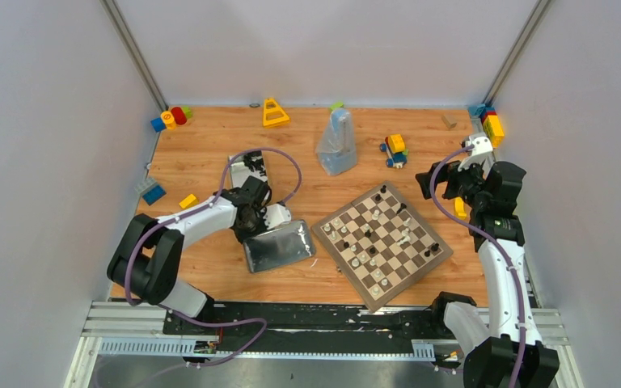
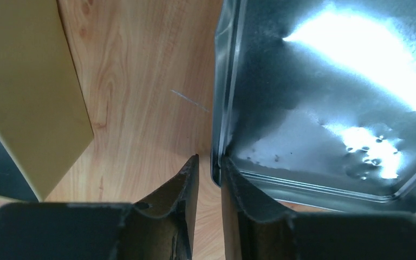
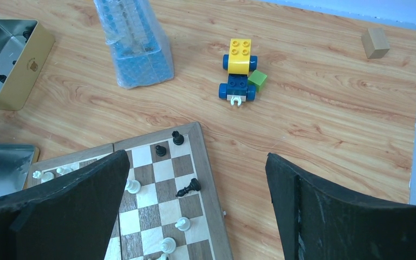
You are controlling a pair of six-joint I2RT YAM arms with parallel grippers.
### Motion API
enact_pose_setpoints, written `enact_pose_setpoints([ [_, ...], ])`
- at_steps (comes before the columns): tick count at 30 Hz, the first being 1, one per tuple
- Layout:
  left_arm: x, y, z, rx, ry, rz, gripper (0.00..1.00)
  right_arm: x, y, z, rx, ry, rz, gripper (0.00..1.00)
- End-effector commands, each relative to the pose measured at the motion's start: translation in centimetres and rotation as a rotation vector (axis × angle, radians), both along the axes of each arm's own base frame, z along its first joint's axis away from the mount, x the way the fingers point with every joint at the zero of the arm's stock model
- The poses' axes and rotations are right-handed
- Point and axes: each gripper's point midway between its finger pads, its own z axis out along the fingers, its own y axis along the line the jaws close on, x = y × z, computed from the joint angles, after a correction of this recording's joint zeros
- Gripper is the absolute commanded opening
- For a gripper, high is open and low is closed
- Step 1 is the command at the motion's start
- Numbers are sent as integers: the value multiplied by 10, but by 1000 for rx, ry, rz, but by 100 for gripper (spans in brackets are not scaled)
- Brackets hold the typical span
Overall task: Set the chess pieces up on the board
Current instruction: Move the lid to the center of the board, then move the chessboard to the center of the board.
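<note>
1. Expect the chess pieces [image 3: 187,188] to be light, hard and smooth, quick to tip or roll. Best pinched low on the stem from straight above, with a gentle squeeze.
2. Find most of them scattered over the board [image 1: 382,242], below the right gripper [image 3: 196,160] and toward its left finger. Mostly upright, though one black piece looks toppled.
3. Spot at least one more black piece inside the gold tin [image 3: 11,65], far off to the right gripper's left and just beyond the left gripper [image 2: 208,162].
4. Read the right gripper as spread wide and holding nothing, hovering beside the board's far corner.
5. Read the left gripper as narrowed to a slit astride the corner rim of the silver lid [image 2: 325,108]. Cannot tell whether the rim is pinched. Judge the lid thin, stiff and slick, apt to slide on the wood.
6. No legible writing anywhere. Only a small emblem on the tin's gold wall, too small to read.
</note>
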Motion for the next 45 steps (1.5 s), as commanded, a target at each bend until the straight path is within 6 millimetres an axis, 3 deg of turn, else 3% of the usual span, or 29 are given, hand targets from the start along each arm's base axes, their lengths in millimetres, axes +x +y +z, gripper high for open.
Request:
enact_pose_setpoints([
  [1, -25, 41, -18, 185, 53, -51, 27, 0, 4, 5, -12, -22, 29, 100],
  [8, -32, 84, -10, 327, 34, -113, 16, -1, 4, 5, -10, -20, 34, 100],
  [15, -26, 139, 22, 407, -8, -107, 16, -1, 5, 4, -10, -18, 37, 100],
  [18, -18, 153, 36, 432, -42, -110, 23, -1, 5, 4, -10, -18, 38, 100],
  [23, 10, 154, 61, 402, -161, -50, 54, -2, 6, 4, -9, -20, 44, 100],
  [27, 35, 134, 83, 262, -260, 51, 74, -3, 8, 4, -8, -20, 55, 100],
  [30, 49, 114, 103, 119, -321, 132, 79, -4, 9, 2, -10, -15, 65, 100],
  [33, 59, 78, 128, -117, -358, 221, 82, -3, 7, 1, -22, 4, 60, 100],
  [38, 48, 9, 160, -382, -343, 155, 84, -7, 4, -10, -71, 66, 78, 100],
  [41, 28, -40, 164, -445, -330, 0, 85, -12, -7, -30, -160, 110, 57, 100],
  [45, 13, -85, 159, -498, -350, -171, 85, -17, -28, -67, -222, 233, -28, 100],
])
